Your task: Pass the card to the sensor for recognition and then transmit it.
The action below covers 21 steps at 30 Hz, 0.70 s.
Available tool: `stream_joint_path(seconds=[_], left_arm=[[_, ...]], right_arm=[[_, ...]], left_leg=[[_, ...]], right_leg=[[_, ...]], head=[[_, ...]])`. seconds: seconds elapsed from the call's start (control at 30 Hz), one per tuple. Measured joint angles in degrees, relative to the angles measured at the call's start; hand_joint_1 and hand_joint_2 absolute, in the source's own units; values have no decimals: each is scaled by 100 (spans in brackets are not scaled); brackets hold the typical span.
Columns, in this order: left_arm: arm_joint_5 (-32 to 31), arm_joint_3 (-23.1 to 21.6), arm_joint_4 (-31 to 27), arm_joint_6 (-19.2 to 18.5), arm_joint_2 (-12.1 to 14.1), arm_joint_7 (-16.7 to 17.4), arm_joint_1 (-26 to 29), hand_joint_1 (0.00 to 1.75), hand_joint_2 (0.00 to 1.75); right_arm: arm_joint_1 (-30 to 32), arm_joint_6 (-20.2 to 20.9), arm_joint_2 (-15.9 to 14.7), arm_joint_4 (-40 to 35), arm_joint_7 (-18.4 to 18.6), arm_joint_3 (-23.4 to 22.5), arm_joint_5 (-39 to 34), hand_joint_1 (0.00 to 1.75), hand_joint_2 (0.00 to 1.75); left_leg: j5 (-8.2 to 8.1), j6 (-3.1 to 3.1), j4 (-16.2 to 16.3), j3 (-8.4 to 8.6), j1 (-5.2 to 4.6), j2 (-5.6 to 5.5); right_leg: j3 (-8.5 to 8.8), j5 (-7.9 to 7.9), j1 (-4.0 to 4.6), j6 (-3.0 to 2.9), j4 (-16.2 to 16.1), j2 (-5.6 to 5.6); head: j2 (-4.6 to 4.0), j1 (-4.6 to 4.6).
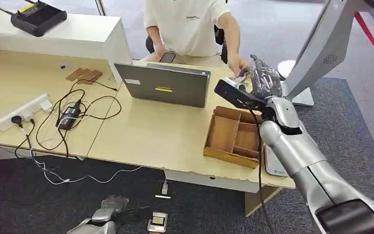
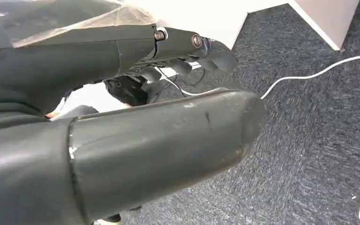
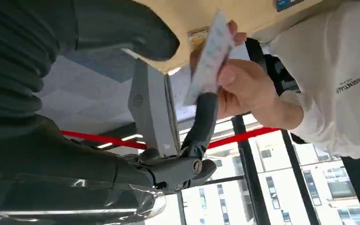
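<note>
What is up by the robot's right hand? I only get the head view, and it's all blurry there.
Observer: The right wrist view shows a pale card, pinched by the person's hand.
Operator: Is the robot holding it too?
Observer: One dark finger of the right hand touches the card's end, and the thumb is apart from it. I cannot confirm a firm grip.
Operator: And the left hand?
Observer: The left wrist view shows the left hand holding nothing, above grey carpet.
</note>
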Motion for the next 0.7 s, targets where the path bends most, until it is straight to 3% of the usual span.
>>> stream_joint_path(seconds=[0.4,0.7], left_arm=[[-28,7,31,85,17,46,59,0,0],[20,116,33,236,98,77,245,0,0]], right_arm=[[14,-435,65,321,-57,52,-35,0,175],[610,-632,-380,-788,227,-135,-500,0,175]], left_leg=[[0,0,1,1,1,1],[-1,0,2,4,0,1]], right_leg=[[-4,0,-1,0,0,1],[-2,0,-1,0,-4,1]], head=[[0,0],[0,2]])
